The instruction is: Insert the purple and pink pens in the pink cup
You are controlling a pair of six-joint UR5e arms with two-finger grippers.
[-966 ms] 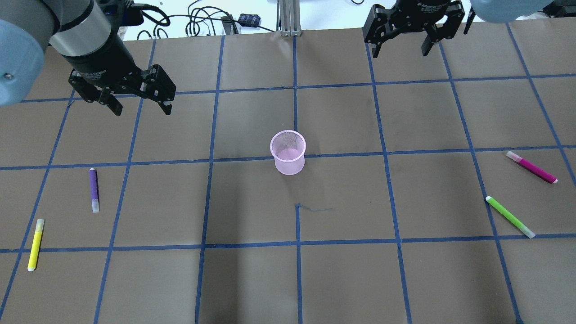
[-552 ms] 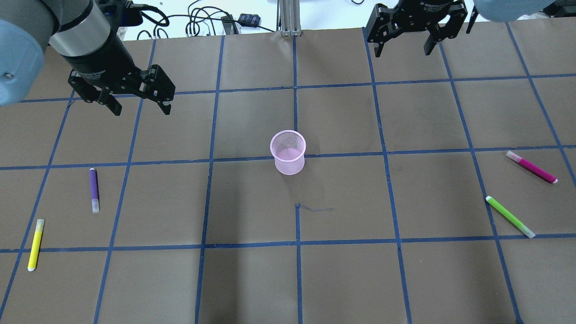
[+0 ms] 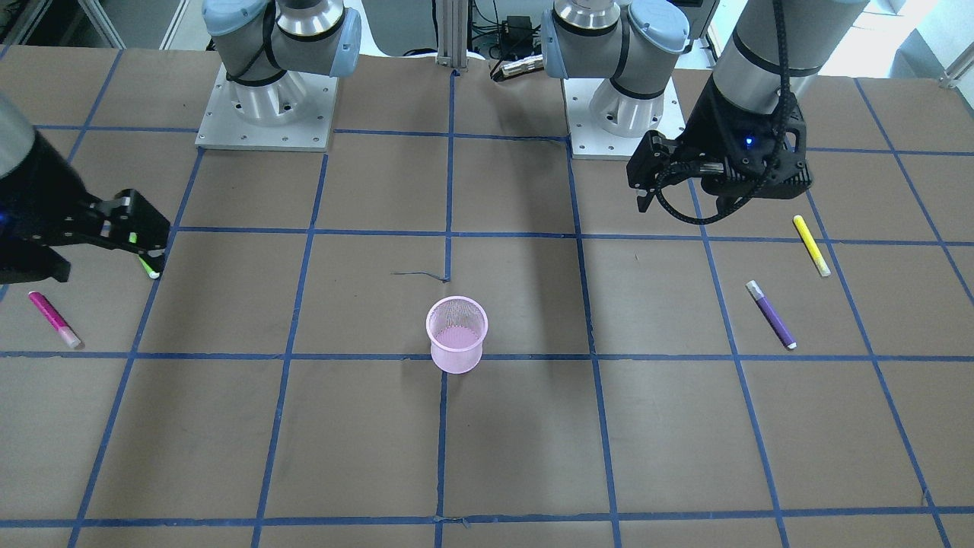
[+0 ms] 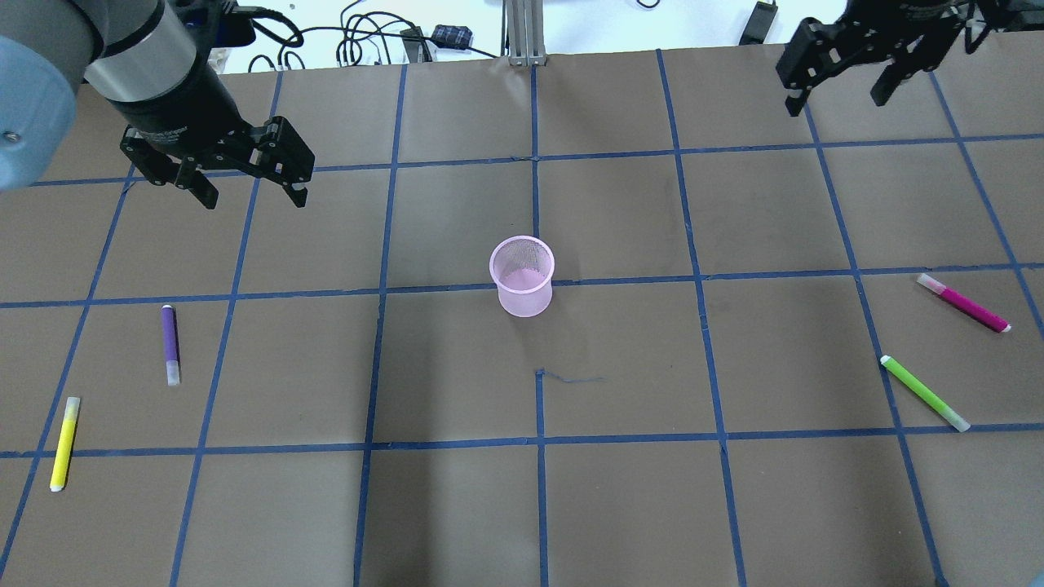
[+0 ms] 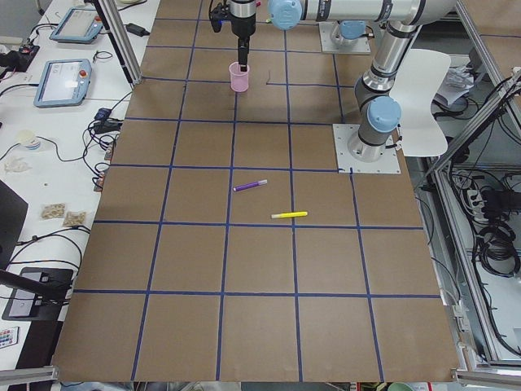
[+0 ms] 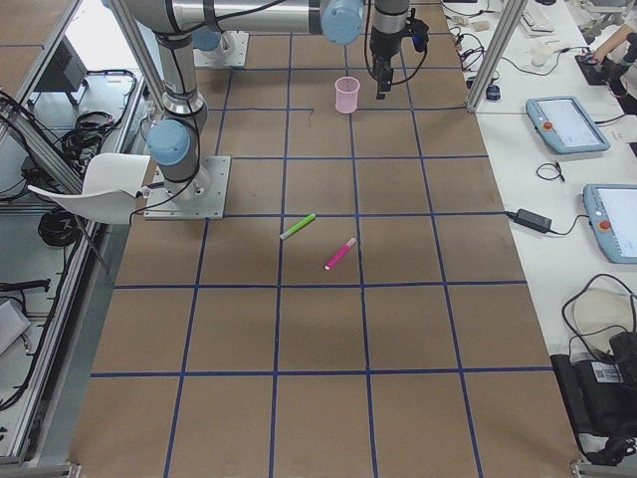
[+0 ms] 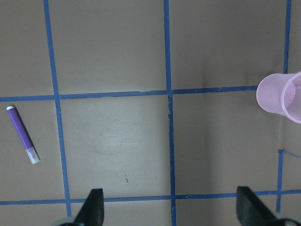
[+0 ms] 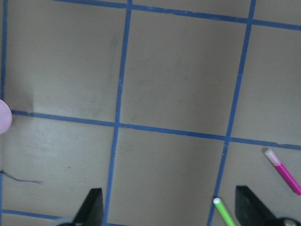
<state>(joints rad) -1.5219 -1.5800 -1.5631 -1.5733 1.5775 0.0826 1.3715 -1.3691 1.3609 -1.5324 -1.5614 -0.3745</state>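
Observation:
The pink mesh cup (image 4: 522,277) stands upright and empty at the table's middle; it also shows in the front view (image 3: 456,335). The purple pen (image 4: 170,342) lies flat on the left, also in the left wrist view (image 7: 21,134). The pink pen (image 4: 962,303) lies flat on the right, also in the right wrist view (image 8: 284,172). My left gripper (image 4: 254,200) is open and empty, hanging right of the purple pen. My right gripper (image 4: 836,102) is open and empty near the table's far right edge, well beyond the pink pen.
A yellow pen (image 4: 64,444) lies near the purple one at the left. A green pen (image 4: 924,393) lies just in front of the pink pen. Cables (image 4: 359,41) lie beyond the table's far edge. The two arm bases (image 3: 266,106) stand on the robot's side.
My right gripper has moved to the right along the table's far edge, still open. My left gripper has barely shifted. The pens and the cup have not moved.

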